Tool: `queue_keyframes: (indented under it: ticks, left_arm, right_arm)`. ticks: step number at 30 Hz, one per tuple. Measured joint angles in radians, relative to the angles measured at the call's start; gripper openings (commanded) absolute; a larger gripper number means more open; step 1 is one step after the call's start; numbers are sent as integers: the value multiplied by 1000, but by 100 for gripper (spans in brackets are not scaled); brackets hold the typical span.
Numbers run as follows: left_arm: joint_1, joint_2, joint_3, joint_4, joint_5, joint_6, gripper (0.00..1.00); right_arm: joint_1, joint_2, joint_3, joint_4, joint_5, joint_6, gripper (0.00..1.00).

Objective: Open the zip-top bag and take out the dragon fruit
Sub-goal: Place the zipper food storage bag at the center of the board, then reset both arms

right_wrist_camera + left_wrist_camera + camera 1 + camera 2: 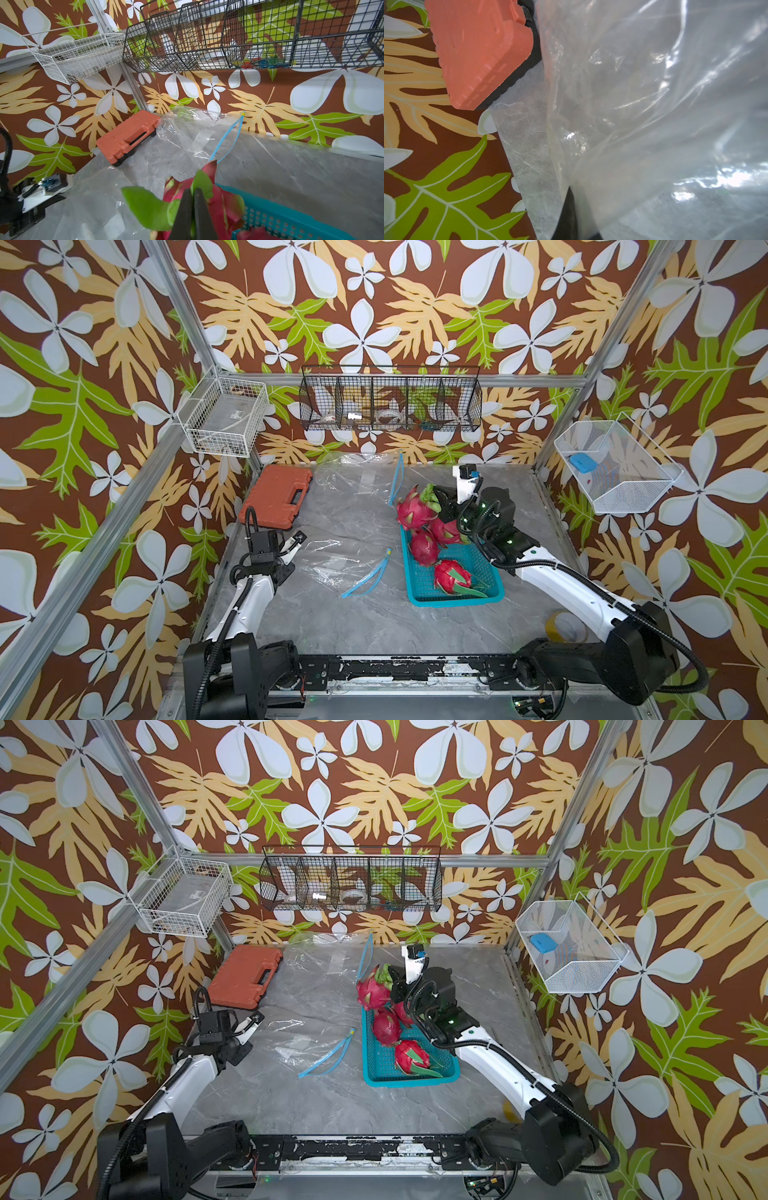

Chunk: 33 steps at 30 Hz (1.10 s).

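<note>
This is a built robot test cell, not a home or shop. An aluminium frame holds walls papered in a loud leaf-and-flower print on three sides of a grey marble-look table. Two white and black arms stand on a worn black rail at the table's near edge. Past the right pincer, a black wire basket hangs on the back wall; white wire baskets hang on the side walls.
</note>
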Motion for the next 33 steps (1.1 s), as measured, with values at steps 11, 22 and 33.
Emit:
queue_keyframes:
  ticks: [11,22,33]
  left_arm:
    - [-10,-84,217,-190,217,-100,40]
    - [-126,-72,392,-377,456,-239,89]
    - [-153,105,315,-84,511,-621,100]
  right_arm:
    - [-1,-115,-169,-31,153,-25,0]
    - [0,-311,-218,-266,257,-22,100]
    - [-309,-380,-80,-410,341,22,100]
